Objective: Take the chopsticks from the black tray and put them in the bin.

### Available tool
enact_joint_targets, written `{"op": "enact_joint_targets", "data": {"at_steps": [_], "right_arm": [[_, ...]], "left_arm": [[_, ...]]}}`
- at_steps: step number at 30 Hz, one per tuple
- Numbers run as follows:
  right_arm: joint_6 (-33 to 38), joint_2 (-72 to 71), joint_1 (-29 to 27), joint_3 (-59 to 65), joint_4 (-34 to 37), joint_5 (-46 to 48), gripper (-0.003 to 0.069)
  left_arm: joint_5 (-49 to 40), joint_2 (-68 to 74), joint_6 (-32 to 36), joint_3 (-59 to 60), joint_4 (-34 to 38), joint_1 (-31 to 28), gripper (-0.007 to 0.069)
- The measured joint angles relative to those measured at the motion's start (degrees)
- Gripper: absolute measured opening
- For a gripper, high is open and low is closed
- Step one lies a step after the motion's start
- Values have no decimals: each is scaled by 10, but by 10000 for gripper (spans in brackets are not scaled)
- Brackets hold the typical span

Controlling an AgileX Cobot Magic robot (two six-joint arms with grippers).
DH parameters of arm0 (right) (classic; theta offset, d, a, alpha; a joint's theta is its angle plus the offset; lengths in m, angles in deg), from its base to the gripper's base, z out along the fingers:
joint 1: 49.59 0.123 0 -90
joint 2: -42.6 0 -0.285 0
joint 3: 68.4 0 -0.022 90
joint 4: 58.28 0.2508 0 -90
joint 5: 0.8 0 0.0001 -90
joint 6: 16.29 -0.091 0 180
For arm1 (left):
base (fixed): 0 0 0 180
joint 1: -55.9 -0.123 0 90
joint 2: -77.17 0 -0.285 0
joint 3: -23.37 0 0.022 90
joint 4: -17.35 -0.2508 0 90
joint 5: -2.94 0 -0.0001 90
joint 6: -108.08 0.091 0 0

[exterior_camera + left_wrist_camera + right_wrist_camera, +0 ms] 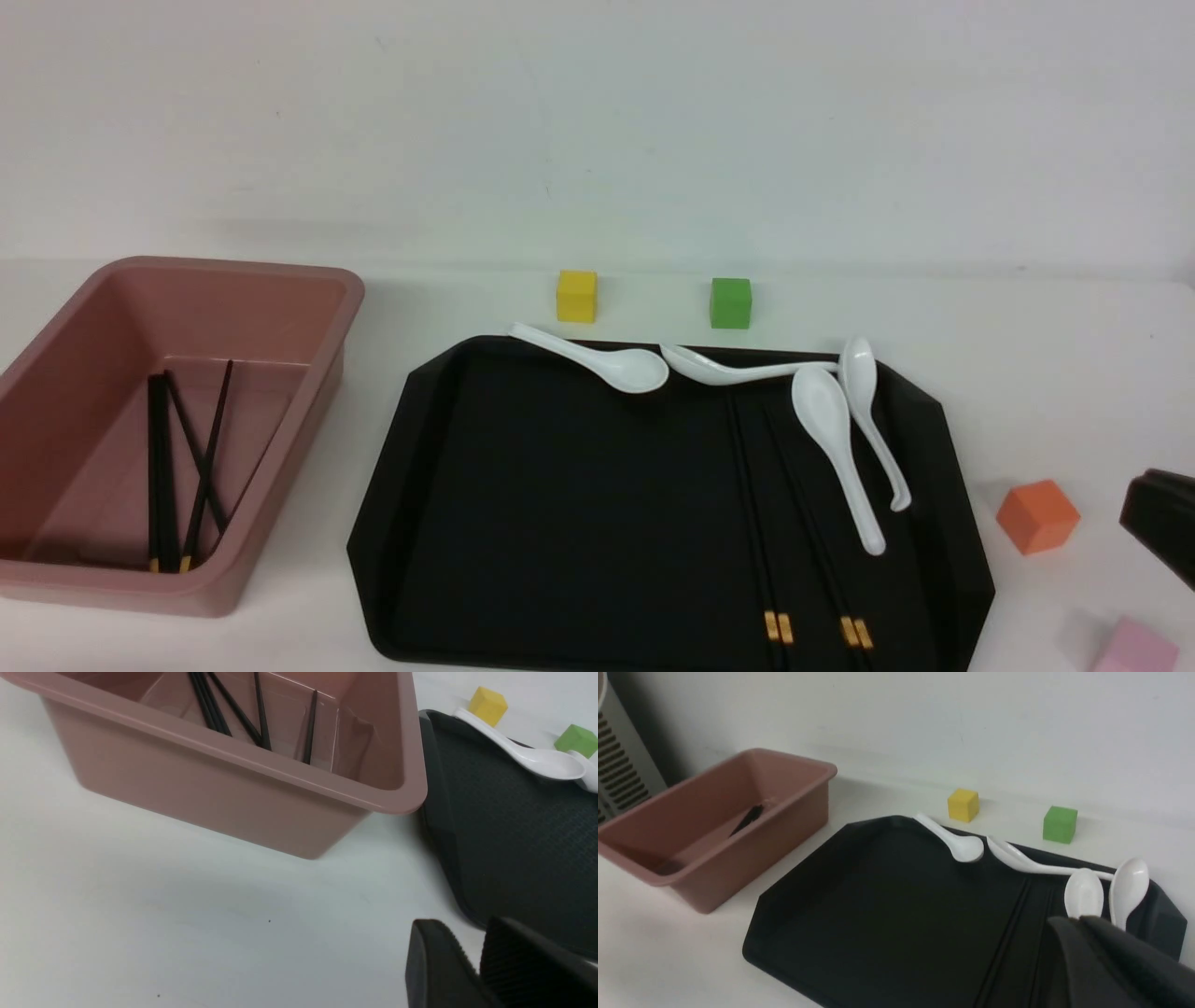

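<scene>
- Black chopsticks [758, 541], two pairs, lie lengthwise on the right half of the black tray [560, 504]. Their gold bands sit at its near edge, beside four white soup spoons [834, 448].
- More chopsticks [177, 476] lie inside the pink bin [347, 308], left of the tray.
- Left gripper [467, 935]: fingers partly open, empty, near the tray's corner.
- Right gripper [1080, 921]: closed on nothing, beside an orange cube [1036, 515].

On my black tray [560, 504], flat and matte, four black chopsticks [752, 504] lie in two pairs on its right half, gold bands toward me. Left of the tray stands the dusty-pink bin [252, 313], with other chopsticks [161, 467] lying crossed on its floor.
</scene>
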Motion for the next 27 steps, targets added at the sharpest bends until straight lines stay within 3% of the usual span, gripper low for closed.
{"op": "enact_joint_targets", "data": {"at_steps": [5,9,13,21,27], "right_arm": [[0,-3,0,4,-6,0,40],[0,-30,-4,28,-54,-10,43],[-4,-86,-68,83,-108,-12,50],[-6,-184,-191,194,-117,-12,62],[-6,-237,-233,258,-117,2,72]], "left_arm": [[0,0,0,0,0,0,178],[0,0,0,0,0,0,183],[0,0,0,0,0,0,183],[0,0,0,0,0,0,185],[0,0,0,0,0,0,187]]}}
